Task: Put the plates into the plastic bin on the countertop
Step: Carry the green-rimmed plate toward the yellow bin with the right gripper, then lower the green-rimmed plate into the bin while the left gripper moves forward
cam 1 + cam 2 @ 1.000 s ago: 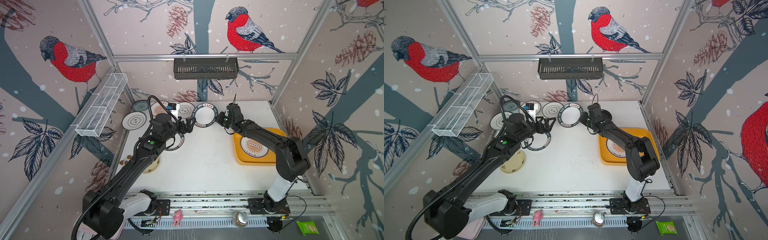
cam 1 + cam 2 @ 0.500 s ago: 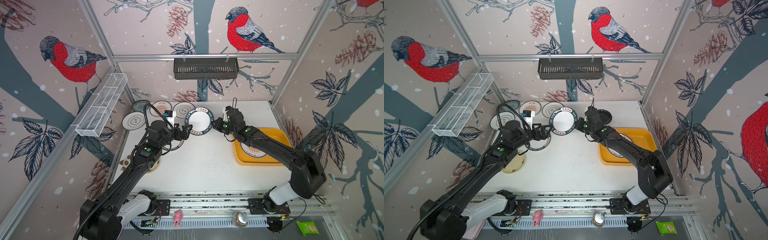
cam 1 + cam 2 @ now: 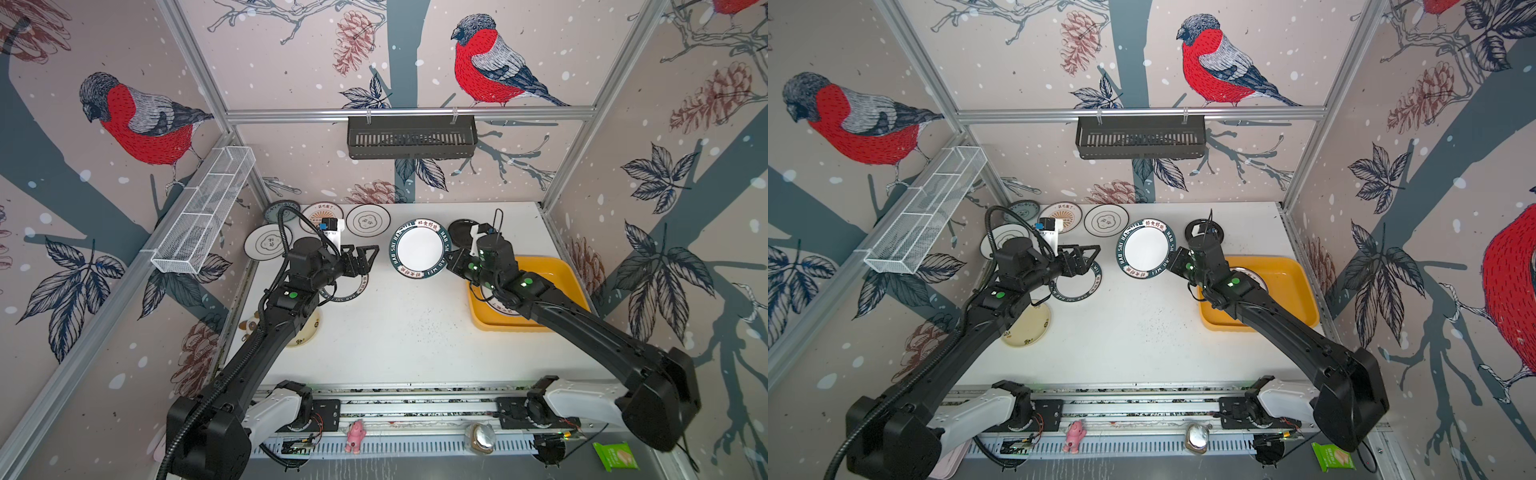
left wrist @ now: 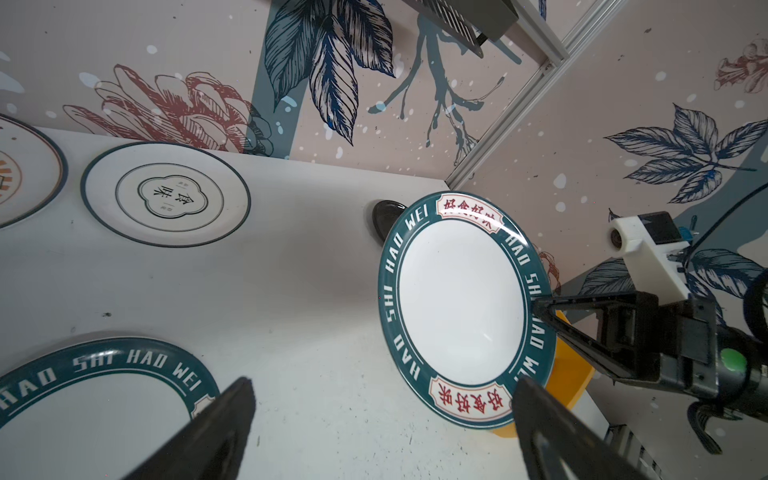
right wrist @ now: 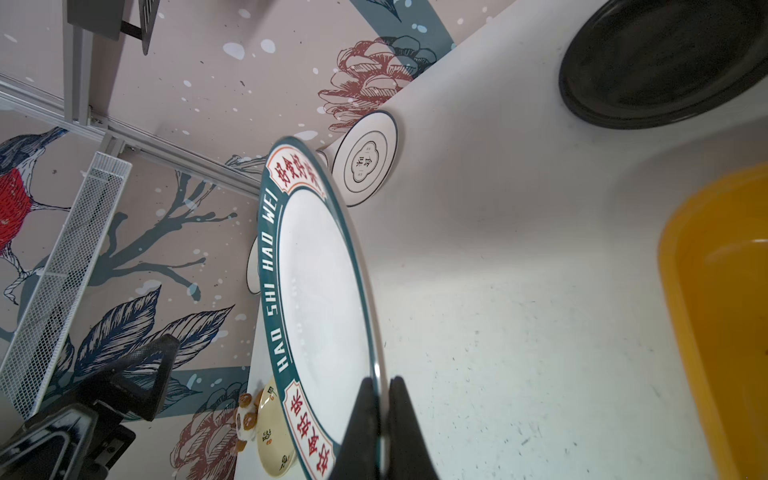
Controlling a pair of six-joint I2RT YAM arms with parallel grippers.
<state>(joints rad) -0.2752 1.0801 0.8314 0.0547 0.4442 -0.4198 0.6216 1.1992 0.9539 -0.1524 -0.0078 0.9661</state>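
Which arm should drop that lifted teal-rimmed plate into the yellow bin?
Right. The right fingers pinch the teal-rimmed plate by its rim, beside the yellow bin; the left fingers are open and empty.

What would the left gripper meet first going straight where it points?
Probably the white round plate with teal lettered rim, held tilted in the right gripper; height is hard to judge.

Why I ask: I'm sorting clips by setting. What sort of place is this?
Likely a staged robot test cell, not a real kitchen: an aluminium frame lined with bird wallpaper, two arms on a rail, and plates laid out on a white table beside a yellow bin.
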